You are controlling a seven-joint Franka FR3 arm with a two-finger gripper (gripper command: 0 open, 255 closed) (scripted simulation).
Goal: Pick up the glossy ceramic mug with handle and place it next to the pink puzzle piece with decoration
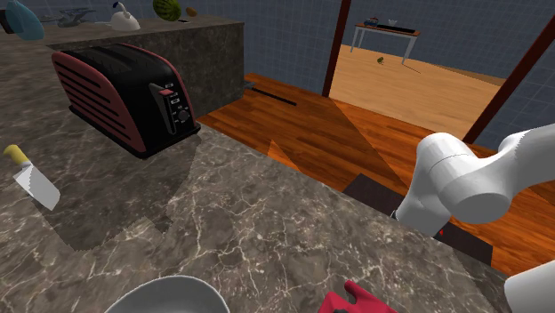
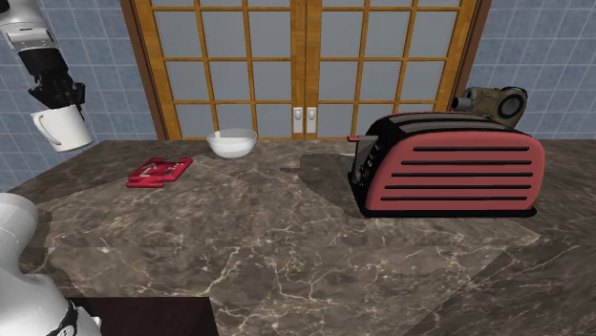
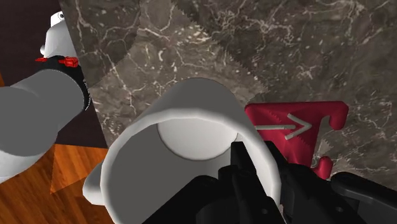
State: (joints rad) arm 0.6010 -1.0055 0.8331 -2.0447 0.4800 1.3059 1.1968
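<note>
The all-black two-finger gripper (image 2: 57,100) is clasping the rim of a plain white mug with a handle (image 2: 63,128), its fingers closed on the cup's wall, and is holding it tilted in the air above the edge of the dark veined stone countertop (image 2: 287,239). A flat pinkish-red puzzle piece with a pale arrow mark (image 2: 159,172) is lying on the counter below and beside the mug. A round white bowl (image 2: 232,143) is sitting near the piece, while a red-and-black toaster (image 2: 449,164) is standing well apart from both.

End effector (image 3: 257,167) clamps white mug (image 3: 191,105) rim, w/ marble counter (image 3: 254,44) & red puzzle pc (image 3: 286,127) below.
</note>
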